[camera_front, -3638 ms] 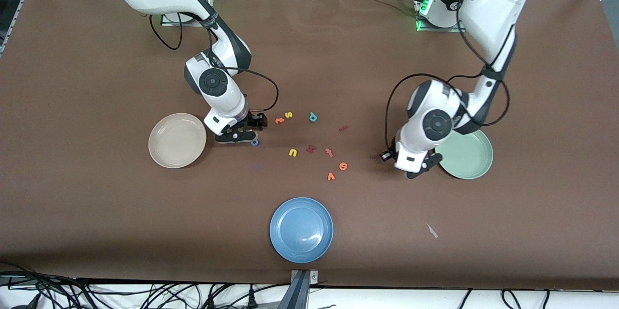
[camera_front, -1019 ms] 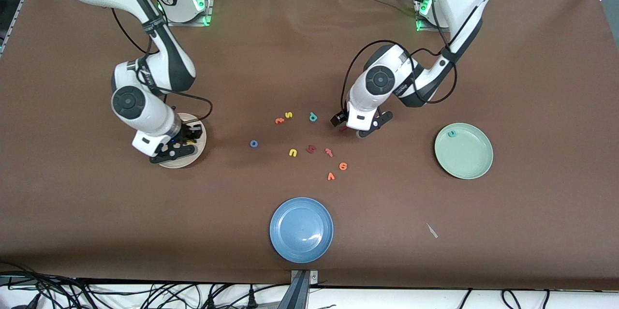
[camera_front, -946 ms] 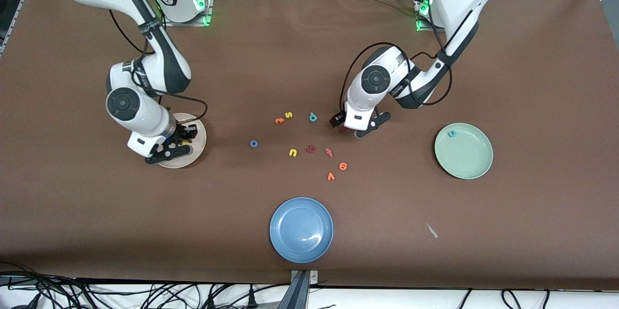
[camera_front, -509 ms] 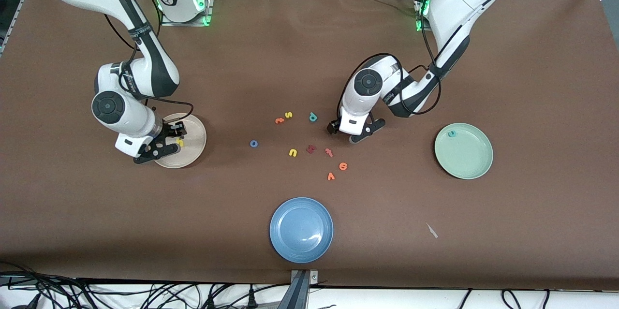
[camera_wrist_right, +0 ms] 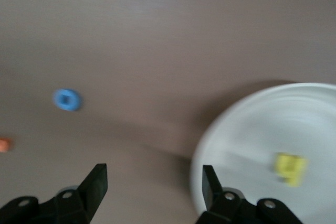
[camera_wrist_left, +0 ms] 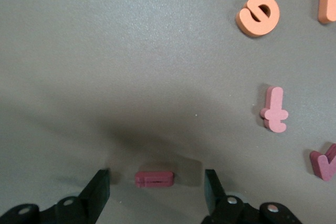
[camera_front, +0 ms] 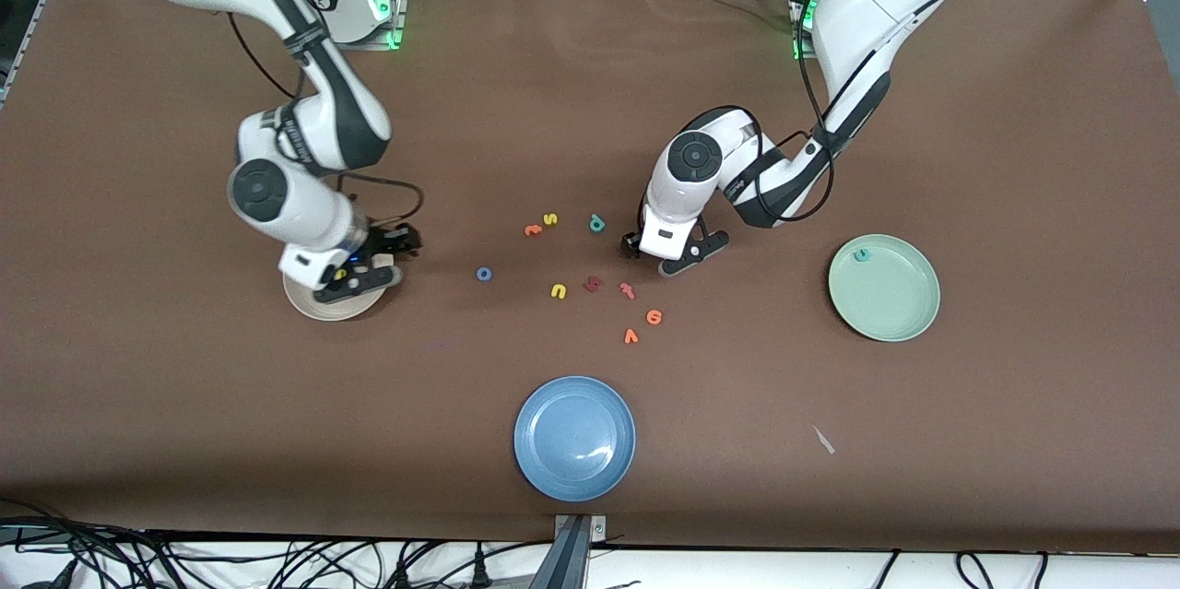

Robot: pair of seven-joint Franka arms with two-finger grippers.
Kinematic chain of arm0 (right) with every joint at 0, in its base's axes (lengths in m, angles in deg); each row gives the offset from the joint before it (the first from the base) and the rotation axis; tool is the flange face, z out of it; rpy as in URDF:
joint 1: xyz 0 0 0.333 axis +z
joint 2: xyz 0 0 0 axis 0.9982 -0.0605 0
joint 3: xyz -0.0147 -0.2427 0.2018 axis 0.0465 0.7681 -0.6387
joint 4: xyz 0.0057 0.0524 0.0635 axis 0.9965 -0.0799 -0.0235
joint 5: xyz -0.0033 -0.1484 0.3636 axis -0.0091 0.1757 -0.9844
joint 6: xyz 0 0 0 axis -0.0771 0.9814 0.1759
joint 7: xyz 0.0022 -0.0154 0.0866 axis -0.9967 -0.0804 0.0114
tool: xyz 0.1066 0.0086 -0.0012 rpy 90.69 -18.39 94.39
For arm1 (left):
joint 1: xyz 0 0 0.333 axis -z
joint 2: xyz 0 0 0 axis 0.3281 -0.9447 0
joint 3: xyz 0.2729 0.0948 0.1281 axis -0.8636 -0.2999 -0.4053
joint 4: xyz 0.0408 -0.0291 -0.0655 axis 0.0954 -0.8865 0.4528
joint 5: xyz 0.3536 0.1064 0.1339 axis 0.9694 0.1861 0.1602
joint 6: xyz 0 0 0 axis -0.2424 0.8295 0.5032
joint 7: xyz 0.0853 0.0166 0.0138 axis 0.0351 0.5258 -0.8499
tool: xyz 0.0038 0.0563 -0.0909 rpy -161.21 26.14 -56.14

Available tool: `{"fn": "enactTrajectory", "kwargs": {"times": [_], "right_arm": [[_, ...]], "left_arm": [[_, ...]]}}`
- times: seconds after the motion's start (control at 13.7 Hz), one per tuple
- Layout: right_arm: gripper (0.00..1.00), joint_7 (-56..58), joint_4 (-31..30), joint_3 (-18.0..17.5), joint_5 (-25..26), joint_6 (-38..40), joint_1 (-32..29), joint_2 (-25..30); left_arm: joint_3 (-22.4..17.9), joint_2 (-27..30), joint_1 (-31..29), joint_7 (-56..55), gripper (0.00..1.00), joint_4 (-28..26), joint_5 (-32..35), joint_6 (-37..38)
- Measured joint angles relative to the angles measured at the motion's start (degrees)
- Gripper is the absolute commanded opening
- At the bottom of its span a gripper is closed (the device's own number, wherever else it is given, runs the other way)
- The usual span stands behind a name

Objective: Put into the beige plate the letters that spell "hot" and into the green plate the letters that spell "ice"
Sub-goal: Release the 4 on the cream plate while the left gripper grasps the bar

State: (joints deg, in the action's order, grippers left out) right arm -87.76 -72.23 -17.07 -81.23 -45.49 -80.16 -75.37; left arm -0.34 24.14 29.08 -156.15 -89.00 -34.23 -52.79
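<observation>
Left wrist view, dark red i between open left gripper fingers

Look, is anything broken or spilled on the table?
Nothing looks broken or spilled. Only a small pale scrap lies alone on the table, nearer the front camera than the green plate; what it is cannot be told. The foam letters are just scattered mid-table.
</observation>
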Motion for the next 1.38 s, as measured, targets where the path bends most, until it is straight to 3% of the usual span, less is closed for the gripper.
{"fn": "enactTrajectory", "kwargs": {"times": [0.15,0.44,0.73,0.87,1.24,1.38], "right_arm": [[0.81,-5.7,0.8,-0.6,1.0,-1.5,3.6,-1.2],[0.81,-10.5,3.8,-0.6,4.3,-2.8,7.7,-5.8],[0.81,-10.8,4.6,-0.6,6.6,-7.9,8.8,-9.1],[0.81,-10.8,4.7,-0.6,8.2,-8.7,8.9,-9.7],[0.80,-10.8,4.8,-0.6,13.4,-12.6,8.9,-10.8],[0.77,-10.8,4.8,-0.6,14.1,-13.7,8.9,-11.4]], "left_arm": [[0.0,-0.2,0.0,0.4,0.72,0.0,0.0,0.1],[-0.1,-0.3,-0.1,0.5,0.49,0.2,0.0,0.6],[0.0,-0.3,-0.1,0.6,0.38,0.6,0.0,0.7],[0.0,-0.3,-0.1,0.6,0.23,0.7,0.0,0.7],[0.0,-0.2,-0.1,0.6,0.21,1.0,0.0,0.9],[0.1,0.2,-0.7,0.6,0.21,1.6,0.0,4.7]]}}
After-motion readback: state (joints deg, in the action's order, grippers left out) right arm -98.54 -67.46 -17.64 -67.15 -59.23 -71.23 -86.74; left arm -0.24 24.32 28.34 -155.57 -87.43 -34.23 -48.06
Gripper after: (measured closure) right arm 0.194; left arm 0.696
